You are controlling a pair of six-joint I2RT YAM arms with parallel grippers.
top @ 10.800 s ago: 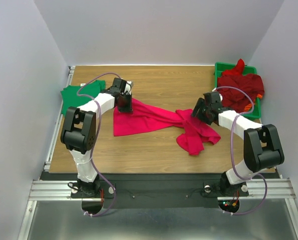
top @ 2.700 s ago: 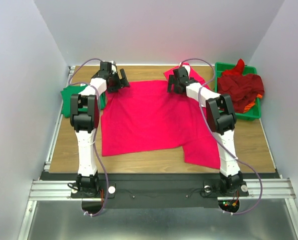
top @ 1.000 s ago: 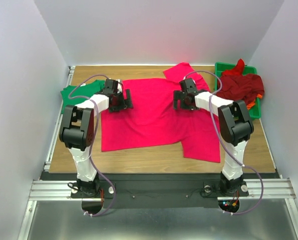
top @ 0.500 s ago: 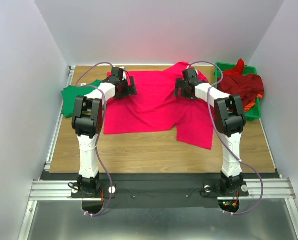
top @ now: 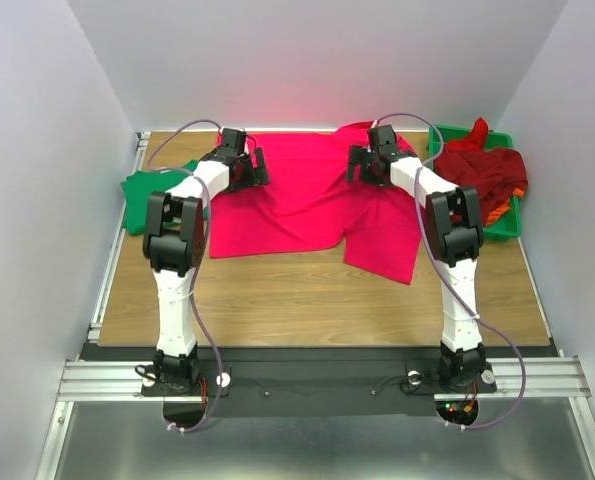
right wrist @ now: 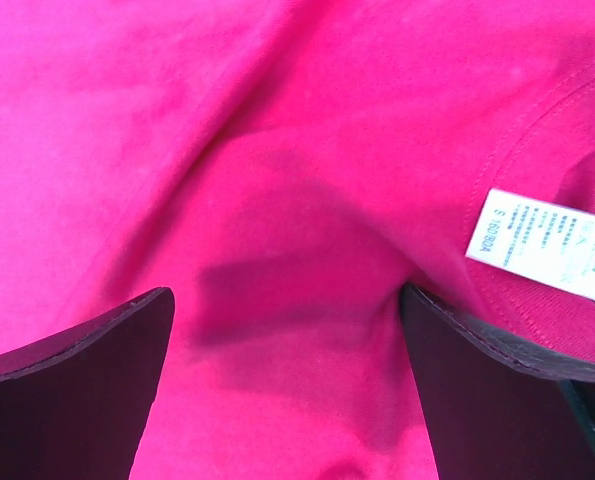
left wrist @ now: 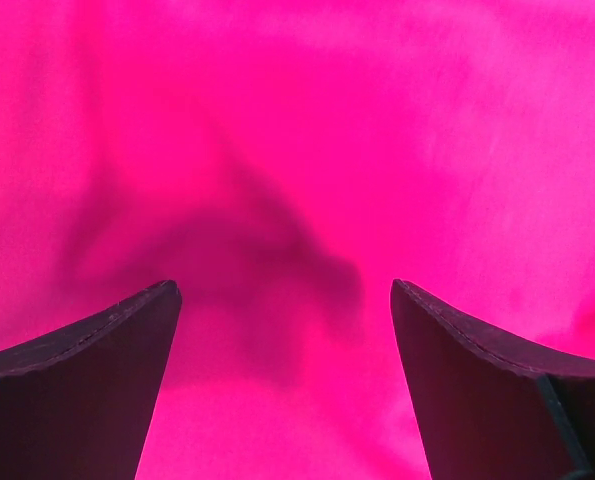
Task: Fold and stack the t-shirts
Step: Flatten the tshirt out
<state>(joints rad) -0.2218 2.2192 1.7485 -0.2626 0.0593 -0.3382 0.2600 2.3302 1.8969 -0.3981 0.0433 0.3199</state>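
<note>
Top view, table (top: 277,300) read as a clock with 12 at the far edge. Arms: two, both reaching toward 12. T-shirts lying singly: two. One bright pink-red t-shirt (top: 307,200) is spread mostly flat from the centre up to 12, its far edge close to the back of the table, with one flap trailing down toward 5. One green t-shirt (top: 142,195) lies folded at 9 to 10, at the left edge, just beside the pink-red one. One green tray (top: 501,232) sits at 2 to 3 and holds a heap of dark red cloth (top: 482,170) with a bit of orange cloth (top: 497,212) showing at its near side; how many shirts are in that heap cannot be told. The left gripper (top: 252,170) is over the pink-red shirt's far-left part, about 11. The right gripper (top: 360,165) is over its far-right part, about 1. Both wrist views show two dark fingers each, spread wide apart, with pink cloth filling the gap below and nothing pinched between them. In the right wrist view, one white size label (right wrist: 542,245) sits by a stitched curved seam at 2 to 3, and a fold of cloth lies against the right-hand finger. The left wrist view shows a soft wrinkle and shadow between the fingers.
</note>
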